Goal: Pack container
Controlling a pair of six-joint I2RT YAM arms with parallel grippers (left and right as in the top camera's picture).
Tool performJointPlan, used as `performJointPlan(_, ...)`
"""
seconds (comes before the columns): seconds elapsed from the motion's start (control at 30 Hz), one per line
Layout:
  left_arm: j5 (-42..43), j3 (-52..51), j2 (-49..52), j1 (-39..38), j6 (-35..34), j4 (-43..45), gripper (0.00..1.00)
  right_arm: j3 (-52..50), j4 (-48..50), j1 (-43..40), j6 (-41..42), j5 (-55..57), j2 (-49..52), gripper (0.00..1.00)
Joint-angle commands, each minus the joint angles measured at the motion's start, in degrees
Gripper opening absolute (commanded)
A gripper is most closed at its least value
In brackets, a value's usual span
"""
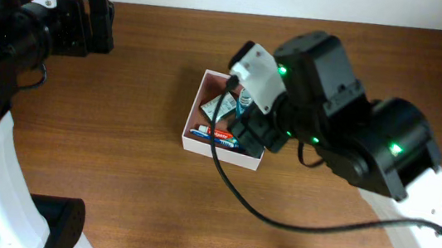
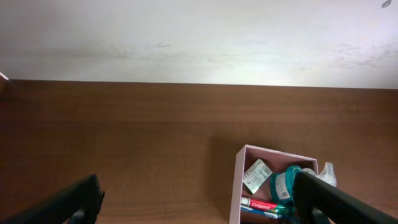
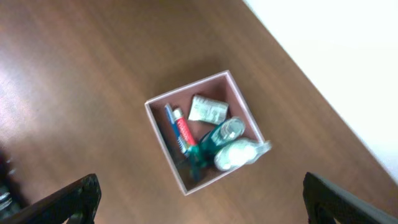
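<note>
Though the right arm (image 1: 354, 131) half-hides the box (image 1: 202, 144) on the bench (image 1: 120, 129) from overhead, it holds one toothpaste (image 3: 182, 132), one toothbrush (image 3: 169, 121), one packet (image 3: 208, 109), two blurred bottles (image 3: 227, 130); left gripper (image 2: 196, 180) and right gripper (image 3: 200, 179) both gape empty.

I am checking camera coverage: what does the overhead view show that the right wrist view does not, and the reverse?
Only overhead: the right arm and its black cable; the arm covers the container's right side. Only right wrist: the white bottle, unobstructed. Both: the container, the toothpaste tube and the sachet.
</note>
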Motion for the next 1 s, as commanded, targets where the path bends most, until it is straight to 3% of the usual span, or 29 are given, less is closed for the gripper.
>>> performJointPlan(0.0,0.2,0.2,-0.2,0.4,0.9,0.0,0.99,0.0,-3.3,0.2,3.0,-2.3,0.2,0.99)
performJointPlan(0.2,0.2,0.2,-0.2,0.4,0.9,0.0,0.99,0.0,1.1,-8.0,10.4,2.0,-3.1,0.99)
performJointPlan(0.3,0.2,0.2,-0.2,0.4,0.9,0.0,0.99,0.0,1.2,-20.0,15.6,-0.9,-5.7,0.99)
performJointPlan(0.5,0.2,0.2,-0.2,0.4,0.9,0.0,0.99,-4.0,7.1,-37.2,15.6,-10.8,-12.2,0.99)
performJointPlan(0.63,0.2,0.2,-0.2,0.4,0.9,0.0,0.99,-15.2,17.3,-39.8,15.1,-9.6,-21.0,0.99)
performJointPlan(0.97,0.2,0.2,-0.2,0.4,0.9,0.0,0.99,-66.7,40.5,-39.7,15.4,-8.6,-53.9,0.99)
